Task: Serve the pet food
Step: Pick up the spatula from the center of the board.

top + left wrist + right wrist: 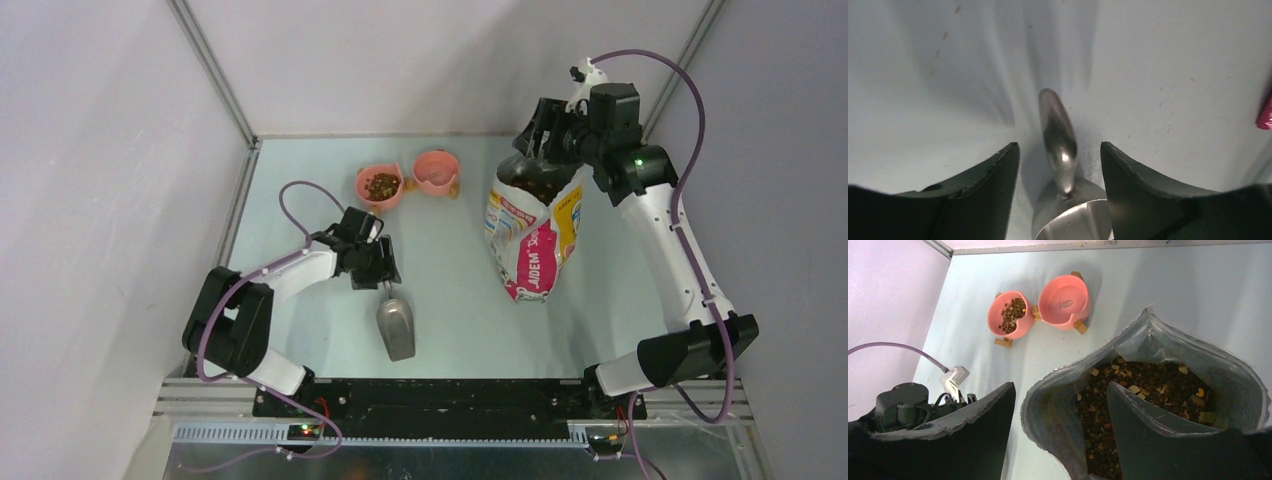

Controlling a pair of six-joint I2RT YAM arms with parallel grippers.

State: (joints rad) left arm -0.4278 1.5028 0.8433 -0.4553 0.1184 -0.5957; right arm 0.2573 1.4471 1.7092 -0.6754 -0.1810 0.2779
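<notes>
On the table (460, 300), the bag (530, 245) stands open at centre right of the top view. The right end effector (1060, 390) sits at its mouth with fingers apart; the near rim lies between them, not pinched. We judge its duty is to steady the mouth: close on the rim only, without folding it inward.

Two bowls sit at upper centre. The filled bowl (381, 186) holds a portion; the empty bowl (437, 172) just beside it holds none.

The scoop (396, 325) lies flat at lower centre, cup toward the bottom edge. The left end effector (1059, 147) straddles its handle (1058, 130), fingers apart, with a gap on each side. We judge the grasp to be the step in hand: centre the handle, close squarely at mid-length, then lift level.

Kibble (1148, 385) fills the bag; a smaller heap lies in the filled bowl.
</notes>
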